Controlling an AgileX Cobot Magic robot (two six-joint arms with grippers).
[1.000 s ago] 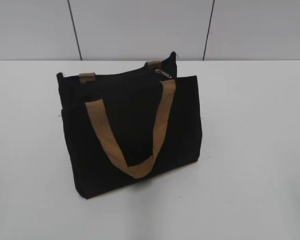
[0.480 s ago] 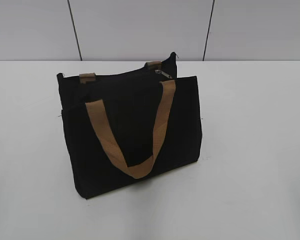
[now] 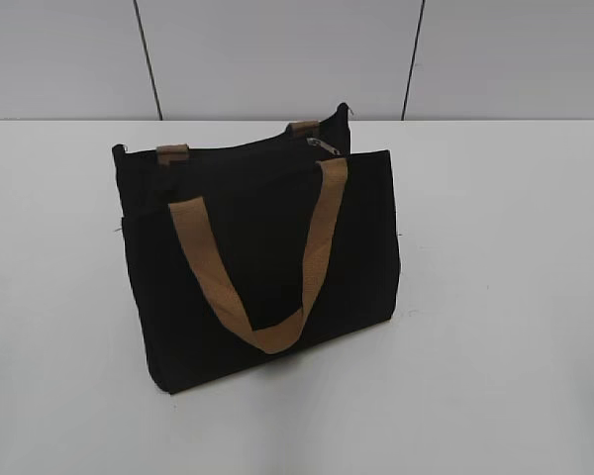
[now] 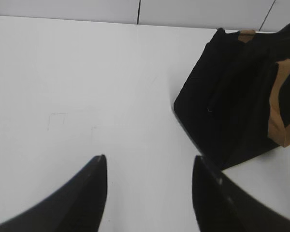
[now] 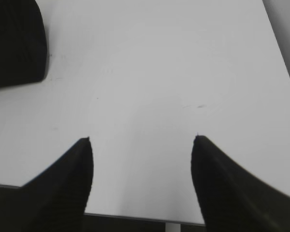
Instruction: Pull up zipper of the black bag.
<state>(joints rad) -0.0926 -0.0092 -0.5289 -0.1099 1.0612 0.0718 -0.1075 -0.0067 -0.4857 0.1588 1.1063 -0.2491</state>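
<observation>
The black bag [image 3: 257, 257] stands upright in the middle of the white table, with tan loop handles; the front handle [image 3: 262, 267] hangs down its face. The small silver zipper [image 3: 325, 146] sits on the top track near the bag's right end. The bag also shows at the right of the left wrist view [image 4: 241, 96] and as a corner at the top left of the right wrist view [image 5: 14, 43]. My left gripper [image 4: 150, 162] is open and empty above bare table, left of the bag. My right gripper [image 5: 142, 140] is open and empty near the table's front edge. Neither gripper shows in the exterior view.
The white table [image 3: 505, 297] spreads on both sides of the bag. A grey panelled wall [image 3: 277, 59] runs behind it. The table's front edge shows at the bottom of the right wrist view [image 5: 135, 216].
</observation>
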